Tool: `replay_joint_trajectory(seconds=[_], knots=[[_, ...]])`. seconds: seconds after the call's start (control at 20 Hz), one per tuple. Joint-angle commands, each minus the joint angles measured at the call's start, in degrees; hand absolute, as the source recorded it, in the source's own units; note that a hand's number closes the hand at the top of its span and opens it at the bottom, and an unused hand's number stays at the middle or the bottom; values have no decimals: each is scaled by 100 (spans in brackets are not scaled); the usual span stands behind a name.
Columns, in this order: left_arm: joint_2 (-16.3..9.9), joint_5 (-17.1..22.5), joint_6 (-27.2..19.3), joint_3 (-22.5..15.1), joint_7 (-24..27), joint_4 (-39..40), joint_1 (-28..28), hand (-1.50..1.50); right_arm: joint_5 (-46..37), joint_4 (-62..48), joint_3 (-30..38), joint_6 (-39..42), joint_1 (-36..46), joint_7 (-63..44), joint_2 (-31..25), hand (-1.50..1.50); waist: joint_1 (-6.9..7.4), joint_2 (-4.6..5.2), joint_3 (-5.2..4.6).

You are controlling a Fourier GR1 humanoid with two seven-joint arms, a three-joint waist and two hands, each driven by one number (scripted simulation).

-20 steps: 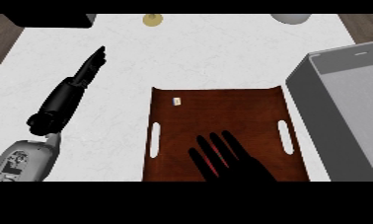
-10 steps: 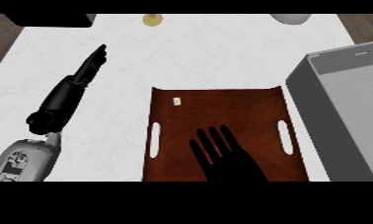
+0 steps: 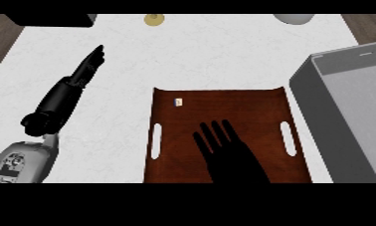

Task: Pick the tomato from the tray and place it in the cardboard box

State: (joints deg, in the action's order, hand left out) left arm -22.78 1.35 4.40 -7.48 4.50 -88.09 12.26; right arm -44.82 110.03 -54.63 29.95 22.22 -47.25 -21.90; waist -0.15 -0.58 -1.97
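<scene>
The brown tray [image 3: 257,105] with two white slot handles lies on the white counter, front centre. My right hand [image 3: 229,159] hovers over the tray's near half, palm down, fingers straight and spread, holding nothing. No tomato shows anywhere; the hand hides part of the tray's floor. A tiny pale scrap [image 3: 178,101] lies near the tray's far left corner. The grey open box [image 3: 332,95] stands just right of the tray. My left hand [image 3: 88,68] rests at the left with fingers straight, pointing away from me.
A small yellowish round thing [image 3: 153,19] and a pale grey bowl [image 3: 294,18] sit at the counter's far edge. A dark block [image 3: 47,19] fills the far left corner. Bare white counter [image 3: 220,56] lies beyond the tray.
My right hand has crept forward and slightly left over the tray. The left arm has stayed still.
</scene>
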Motion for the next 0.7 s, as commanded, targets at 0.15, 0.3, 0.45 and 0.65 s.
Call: replay_joint_trajectory(seconds=[0.15,0.3,0.45,0.65], knots=[[122,-151,21,-14,93,93,45,0,-73,-620,216,-466,-137,632,-57,-150,25,70,199],[-61,-5,201,202,-4,-15,-24,0,-304,-503,-139,-332,-345,117,310,-150,27,51,197],[190,-279,46,118,-17,29,30,0,-605,-935,-41,-235,-294,99,612,-150,24,56,197],[338,-290,248,176,-52,-131,-51,0,-865,-1341,435,-398,-340,784,496,-150,30,57,198]])
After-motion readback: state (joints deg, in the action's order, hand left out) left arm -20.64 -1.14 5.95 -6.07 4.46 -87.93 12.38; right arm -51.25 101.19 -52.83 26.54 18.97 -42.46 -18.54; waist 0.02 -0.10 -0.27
